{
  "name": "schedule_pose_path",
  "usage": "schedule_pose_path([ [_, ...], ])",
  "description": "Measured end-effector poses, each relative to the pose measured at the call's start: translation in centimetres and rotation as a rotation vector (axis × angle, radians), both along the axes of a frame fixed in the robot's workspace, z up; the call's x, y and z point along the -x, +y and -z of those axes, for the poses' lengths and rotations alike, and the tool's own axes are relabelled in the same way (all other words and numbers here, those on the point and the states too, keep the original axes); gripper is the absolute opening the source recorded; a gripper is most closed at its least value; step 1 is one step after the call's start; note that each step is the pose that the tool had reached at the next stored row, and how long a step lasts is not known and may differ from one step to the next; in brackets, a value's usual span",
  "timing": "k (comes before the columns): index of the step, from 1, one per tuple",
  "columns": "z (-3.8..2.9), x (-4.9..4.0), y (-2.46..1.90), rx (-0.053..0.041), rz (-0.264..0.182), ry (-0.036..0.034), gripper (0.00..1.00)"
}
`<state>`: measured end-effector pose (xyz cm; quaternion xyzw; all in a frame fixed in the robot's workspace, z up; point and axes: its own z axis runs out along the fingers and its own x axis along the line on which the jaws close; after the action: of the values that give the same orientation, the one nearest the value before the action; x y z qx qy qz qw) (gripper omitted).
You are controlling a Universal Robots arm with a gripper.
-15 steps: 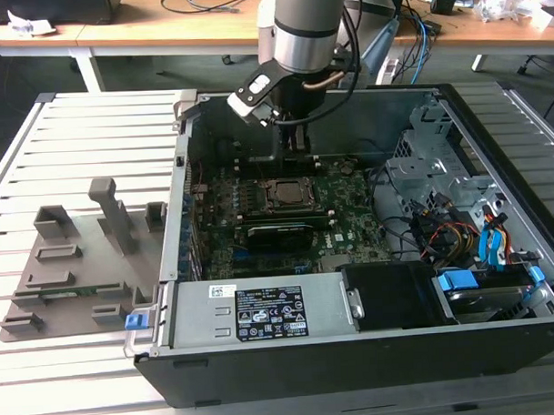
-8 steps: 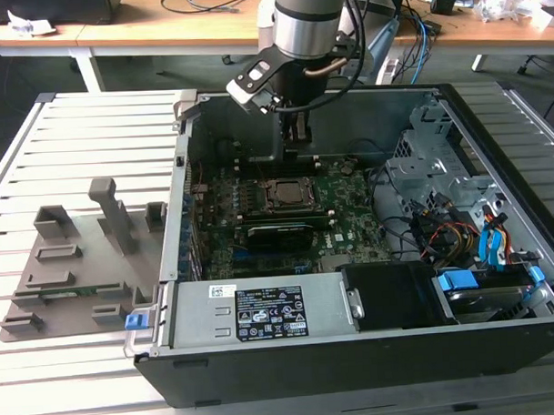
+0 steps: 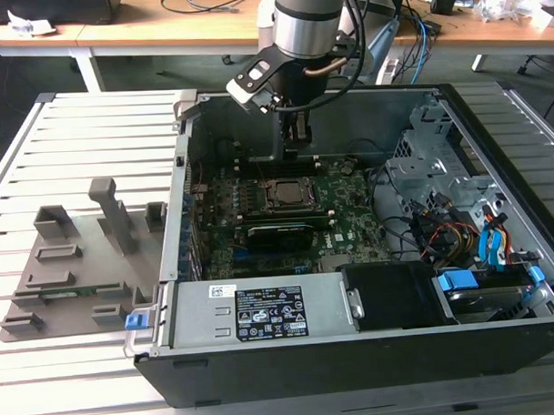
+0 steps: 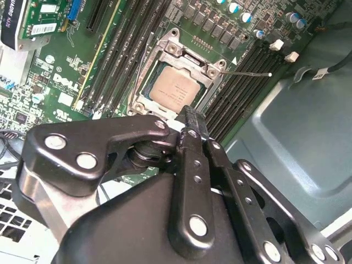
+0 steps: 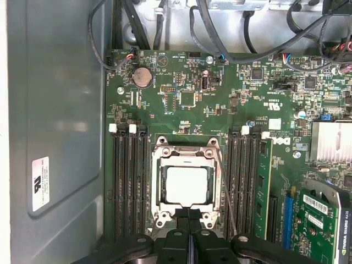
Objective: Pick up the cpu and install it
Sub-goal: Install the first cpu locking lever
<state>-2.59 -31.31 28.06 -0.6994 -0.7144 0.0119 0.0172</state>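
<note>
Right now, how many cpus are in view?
1. The cpu lies in the motherboard socket, just beyond the gripper. Others could be hidden on the grey fixture plate.

From my end I see a long wooden desk running across the far side, with a white leg below and loose cables strewn on top. Nearer, a pale slatted metal table spreads wide — unevenly lit — with dark floor between the two.

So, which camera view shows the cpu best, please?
The first wrist view: the cpu faces the camera squarely, seated in its socket. The second wrist view shows it slanted; the exterior view, from afar.
</note>
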Motion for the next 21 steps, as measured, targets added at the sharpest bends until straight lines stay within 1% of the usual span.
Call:
schedule_pose_path([
  [3, -0.01, 0.0, 0.0, 0.0, -0.001, 0.0, 0.11],
  [4, -0.02, 0.0, -0.01, 0.0002, -0.019, 0.0001, 0.11],
  [6, -0.02, 0.0, 0.0, 0.0001, -0.078, 0.0, 0.11],
  [7, -0.02, 0.0, 0.0, 0.0001, -0.116, 0.0, 0.11],
  [8, -0.02, 0.0, 0.0, 0.0001, -0.141, 0.0, 0.11],
  [9, -0.02, 0.0, 0.0, 0.0001, -0.181, 0.0, 0.11],
  [11, -0.02, 0.0, 0.0, 0.0001, -0.229, 0.0, 0.11],
  [12, -0.01, 0.0, 0.0, 0.0, -0.292, 0.0, 0.11],
  [13, -0.02, 0.0, 0.0, 0.0001, -0.321, 0.0, 0.11],
  [15, -0.02, 0.0, 0.0, 0.0001, -0.341, 0.0, 0.11],
  [17, -0.01, 0.0, 0.0, 0.0, -0.386, -0.0001, 0.11],
  [21, -0.01, 0.0, 0.0, 0.0, -0.449, 0.0, 0.11],
])
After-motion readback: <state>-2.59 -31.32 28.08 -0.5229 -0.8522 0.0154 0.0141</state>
